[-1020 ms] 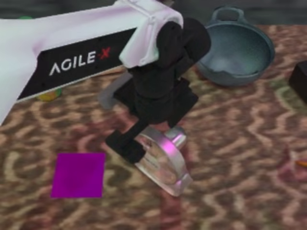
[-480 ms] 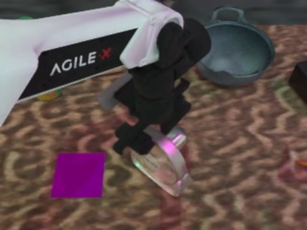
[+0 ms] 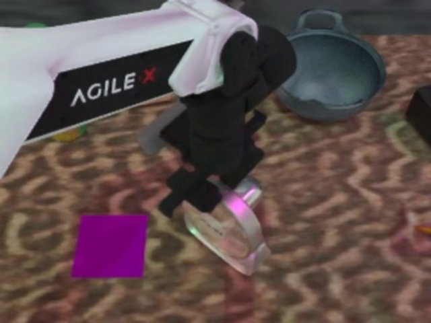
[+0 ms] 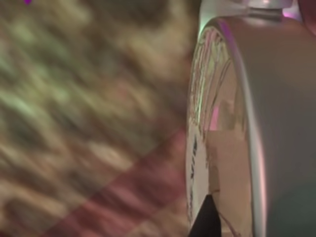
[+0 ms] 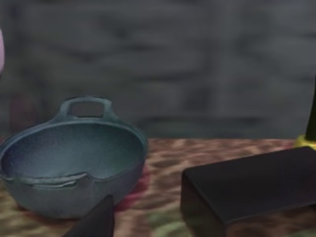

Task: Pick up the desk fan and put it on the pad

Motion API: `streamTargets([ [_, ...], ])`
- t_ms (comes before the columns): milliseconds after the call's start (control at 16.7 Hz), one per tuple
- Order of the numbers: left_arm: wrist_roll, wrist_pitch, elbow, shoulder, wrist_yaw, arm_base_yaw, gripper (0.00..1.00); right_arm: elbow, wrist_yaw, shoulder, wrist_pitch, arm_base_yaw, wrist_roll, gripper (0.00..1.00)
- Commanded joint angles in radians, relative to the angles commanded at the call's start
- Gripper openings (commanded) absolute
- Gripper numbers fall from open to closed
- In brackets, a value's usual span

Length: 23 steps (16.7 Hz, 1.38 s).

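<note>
The desk fan point(image 3: 229, 232), a silvery translucent disc with a short metal cylinder at its back, stands on edge on the patterned table near the middle. My left gripper point(image 3: 212, 195) reaches down onto its upper rim and is shut on it. One dark finger point(image 3: 188, 194) presses the fan's pale face, and the other finger is hidden behind the housing. The left wrist view shows the fan point(image 4: 232, 123) very close, with a fingertip point(image 4: 205, 219) against its face. The magenta pad point(image 3: 110, 245) lies flat to the fan's left, apart from it. My right gripper point(image 5: 148, 227) is parked off the top view's right side.
A grey-blue two-handled pot point(image 3: 333, 67) sits at the back right, seen also as the pot point(image 5: 69, 158) in the right wrist view. A black box point(image 3: 421, 111) lies at the right edge. A yellow-green object point(image 3: 67, 133) peeks out under the left arm.
The left gripper's visible finger has moved inward against the fan's face. The fan and the pad have not moved.
</note>
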<state>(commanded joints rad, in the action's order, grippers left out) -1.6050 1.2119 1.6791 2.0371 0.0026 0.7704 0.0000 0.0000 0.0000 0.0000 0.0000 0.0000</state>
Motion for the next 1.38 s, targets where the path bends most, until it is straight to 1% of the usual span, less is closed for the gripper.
streamTargets([
  [420,0.001,0.004,0.004,-0.001,0.0,-0.001,0.0,0.0,0.0,0.0,0.0,0.0,0.0,1.0],
  [840,-0.002,0.187,0.184,-0.004,0.0,-0.018,0.0,0.0,0.0,0.0,0.0,0.0,0.0,1.0],
  [1140,-0.001,0.194,0.188,-0.005,0.0,-0.016,0.0,0.0,0.0,0.0,0.0,0.0,0.0,1.0],
  [1260,-0.031,0.189,0.151,-0.042,0.0,-0.048,0.0,0.0,0.0,0.0,0.0,0.0,0.0,1.0],
  [1380,-0.087,0.181,0.076,-0.112,-0.001,-0.105,0.0,0.0,0.0,0.0,0.0,0.0,0.0,1.0],
])
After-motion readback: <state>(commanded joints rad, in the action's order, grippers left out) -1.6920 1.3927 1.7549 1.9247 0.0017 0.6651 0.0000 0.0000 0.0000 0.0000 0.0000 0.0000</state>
